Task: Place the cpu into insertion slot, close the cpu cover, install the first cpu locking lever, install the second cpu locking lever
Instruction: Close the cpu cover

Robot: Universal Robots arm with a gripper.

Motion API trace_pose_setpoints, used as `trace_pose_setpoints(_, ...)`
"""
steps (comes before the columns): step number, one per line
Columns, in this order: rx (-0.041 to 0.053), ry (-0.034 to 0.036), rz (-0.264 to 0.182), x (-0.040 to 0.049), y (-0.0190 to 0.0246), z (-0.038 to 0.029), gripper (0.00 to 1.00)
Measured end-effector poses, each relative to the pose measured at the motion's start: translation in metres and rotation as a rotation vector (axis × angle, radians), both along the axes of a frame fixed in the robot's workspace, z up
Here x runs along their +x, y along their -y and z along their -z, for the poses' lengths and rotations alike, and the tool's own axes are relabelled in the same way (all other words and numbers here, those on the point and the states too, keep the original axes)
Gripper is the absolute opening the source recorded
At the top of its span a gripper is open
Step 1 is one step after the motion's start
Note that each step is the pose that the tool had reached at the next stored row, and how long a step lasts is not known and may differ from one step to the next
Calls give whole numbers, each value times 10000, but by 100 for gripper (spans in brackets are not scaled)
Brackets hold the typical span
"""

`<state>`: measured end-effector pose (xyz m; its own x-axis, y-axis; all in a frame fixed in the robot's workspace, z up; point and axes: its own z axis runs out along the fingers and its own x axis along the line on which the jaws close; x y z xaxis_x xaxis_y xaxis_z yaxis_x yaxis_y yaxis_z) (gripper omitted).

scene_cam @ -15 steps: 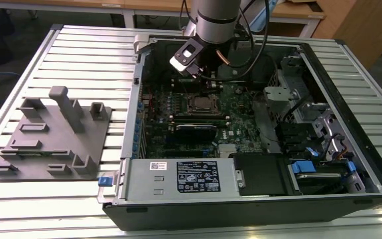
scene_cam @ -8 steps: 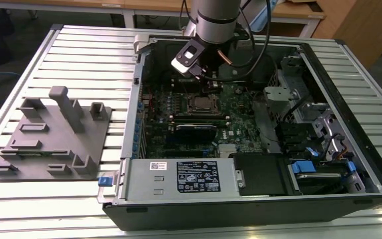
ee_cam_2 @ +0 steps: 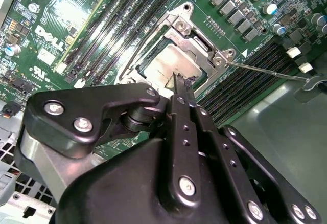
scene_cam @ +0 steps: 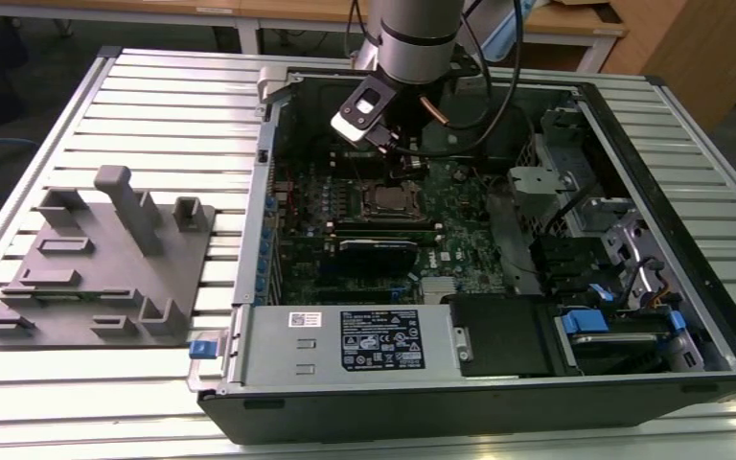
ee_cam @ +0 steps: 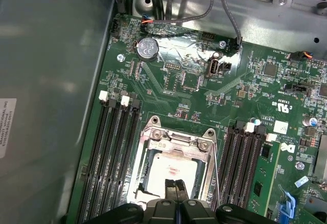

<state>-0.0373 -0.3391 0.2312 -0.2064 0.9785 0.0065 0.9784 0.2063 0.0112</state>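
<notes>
Case [scene_cam: 675, 206] lies open on the slatted counter [scene_cam: 150, 105], its walls ringing the board on all sides. Slot [scene_cam: 390, 199] sits mid-board. Memory slots [ee_cam: 115, 147] run close along 2 opposite sides of the slot. Past a 3rd side there is low green board out to a coin cell [ee_cam: 147, 48], with cables [ee_cam: 232, 14] beyond near the case wall. Open air above the slot except for the arm.

Cpu [ee_cam: 171, 169] lies flat in the slot, silver top up. Cover [ee_cam: 179, 141] is down around it, and the cpu top shows through its window. 1 thin wire lever [ee_cam_2: 265, 70] angles away from a corner of the slot, out over the memory slots.

Hand [ee_cam: 171, 187] is directly over the slot. Its 2 fingers are pressed together and carry nothing. Fingertips [ee_cam_2: 182, 83] are over the cpu; cannot tell whether they touch the metal top.

Grey fixture block [scene_cam: 100, 259] stands on the counter well apart from the slot, outside the case.
</notes>
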Motion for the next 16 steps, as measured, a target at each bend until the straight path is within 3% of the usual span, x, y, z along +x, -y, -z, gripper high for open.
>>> trace_pose_setpoints(8,0,0,-22,0,0,0,10)
trace_pose_setpoints(14,0,-1,-672,0,0,2,10)
trace_pose_setpoints(16,1,0,-710,0,0,3,10)
